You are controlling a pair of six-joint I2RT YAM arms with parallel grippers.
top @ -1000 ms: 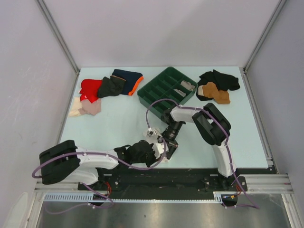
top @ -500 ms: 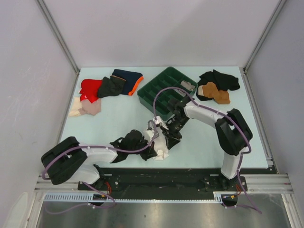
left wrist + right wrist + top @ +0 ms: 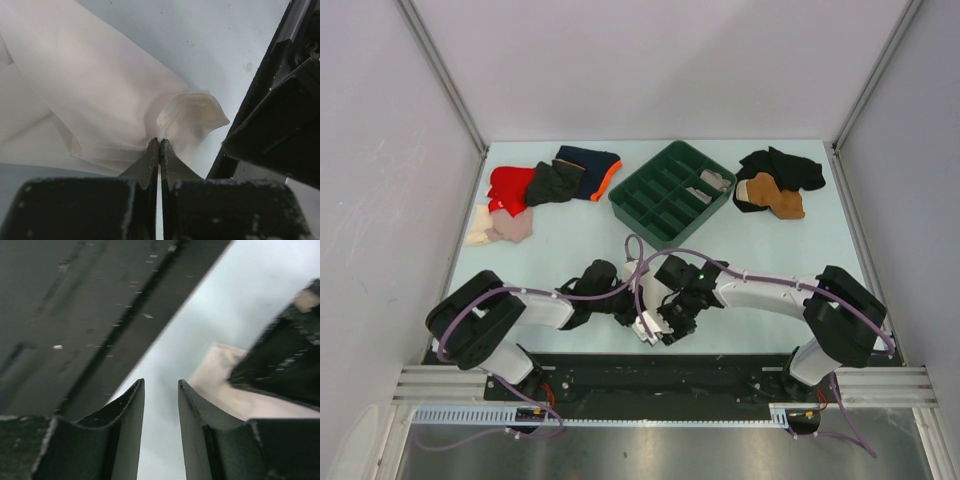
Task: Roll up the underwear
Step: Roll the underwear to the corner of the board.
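- Near the front edge of the pale table, between the two arms, lies the underwear, a small white cloth mostly covered by the gripper heads in the overhead view.
- From the left wrist camera, the underwear spreads as soft white folds across the table, with one corner curled into a loose open loop just ahead of the fingertips.
- At the left gripper, the two fingers are pressed together with no visible gap, and their tips pinch a fold of the white cloth right beneath the curled loop.
- Overhead, the left gripper reaches in low from the left and meets the right arm over the cloth.
- Beside it, the right gripper comes in from the right; the two heads sit nearly touching.
- Through the right wrist camera, the right gripper has its fingers slightly apart, a narrow gap with bare table showing between them and nothing held; pale cloth lies off to their right, partly under a dark part of the other arm.
- Farther back stand a green tray, a pile of red, dark and navy garments at the left, and a black and tan-brown heap at the right.
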